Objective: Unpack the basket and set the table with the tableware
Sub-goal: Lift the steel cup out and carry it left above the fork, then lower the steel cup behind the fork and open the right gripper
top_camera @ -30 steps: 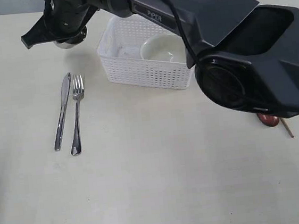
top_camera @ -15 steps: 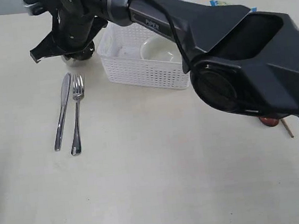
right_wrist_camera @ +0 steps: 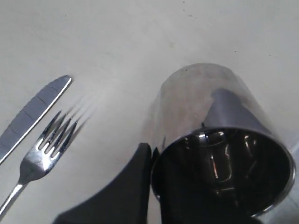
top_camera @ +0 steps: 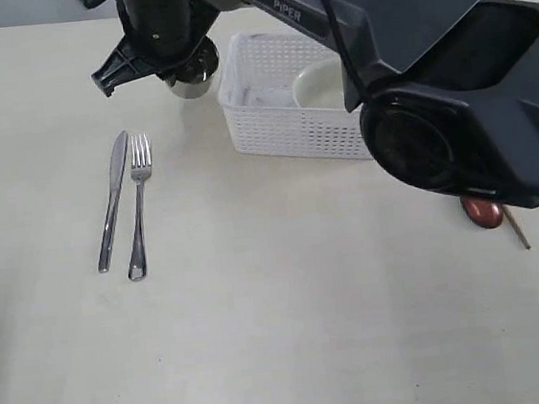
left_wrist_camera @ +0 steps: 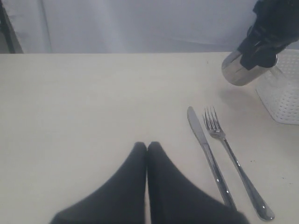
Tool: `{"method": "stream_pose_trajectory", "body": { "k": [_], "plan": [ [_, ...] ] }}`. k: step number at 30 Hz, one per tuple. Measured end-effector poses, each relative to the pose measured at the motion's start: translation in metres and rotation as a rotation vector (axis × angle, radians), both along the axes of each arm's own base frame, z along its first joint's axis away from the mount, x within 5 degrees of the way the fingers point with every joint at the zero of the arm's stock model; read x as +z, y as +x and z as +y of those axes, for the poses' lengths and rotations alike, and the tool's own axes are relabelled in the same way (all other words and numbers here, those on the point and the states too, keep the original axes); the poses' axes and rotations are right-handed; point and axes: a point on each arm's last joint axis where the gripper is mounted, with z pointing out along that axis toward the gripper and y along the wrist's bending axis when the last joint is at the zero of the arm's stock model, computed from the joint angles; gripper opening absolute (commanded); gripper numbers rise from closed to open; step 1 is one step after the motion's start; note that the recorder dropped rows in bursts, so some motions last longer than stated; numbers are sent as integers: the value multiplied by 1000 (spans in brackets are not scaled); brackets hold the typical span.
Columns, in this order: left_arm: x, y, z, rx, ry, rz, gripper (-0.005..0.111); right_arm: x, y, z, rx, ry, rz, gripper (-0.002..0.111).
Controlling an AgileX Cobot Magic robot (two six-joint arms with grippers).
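My right gripper [top_camera: 183, 66] has reached across to the left of the white basket [top_camera: 286, 128] and is shut on the rim of the steel cup [top_camera: 191, 80], which hangs tilted just above the table [top_camera: 281, 307]. The wrist view shows one finger [right_wrist_camera: 126, 186] outside the cup [right_wrist_camera: 215, 140] wall, the other inside it. The steel knife [top_camera: 112, 201] and fork [top_camera: 139, 204] lie side by side nearer the front. A white bowl [top_camera: 320, 86] sits in the basket. The reddish-brown spoon [top_camera: 483, 210] and a chopstick [top_camera: 517, 229] peek out under the right arm. My left gripper [left_wrist_camera: 147, 147] is shut and empty, left of the knife [left_wrist_camera: 208, 156].
The right arm's black body [top_camera: 451, 96] spans the upper right of the exterior view and hides the table behind it. A grey curtain [left_wrist_camera: 140, 23] stands beyond the table's far edge.
The right gripper has carried the steel cup rightward toward the basket. The basket with the bowl has slid some way to the right. Knife and fork have not moved.
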Motion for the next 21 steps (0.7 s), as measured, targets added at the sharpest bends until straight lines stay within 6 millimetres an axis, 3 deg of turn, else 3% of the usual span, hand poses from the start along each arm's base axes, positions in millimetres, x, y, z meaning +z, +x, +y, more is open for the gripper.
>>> {"method": "stream_pose_trajectory", "body": {
  "k": [4,11,21],
  "plan": [
    [0,0,0,0,0,0,0,2,0,2,29,21,1,-1],
    [0,0,0,0,0,0,0,-6,1,24,156,172,-47,-1],
    [0,0,0,0,0,0,0,-25,3,29,154,172,-41,-1]
  ]
}}
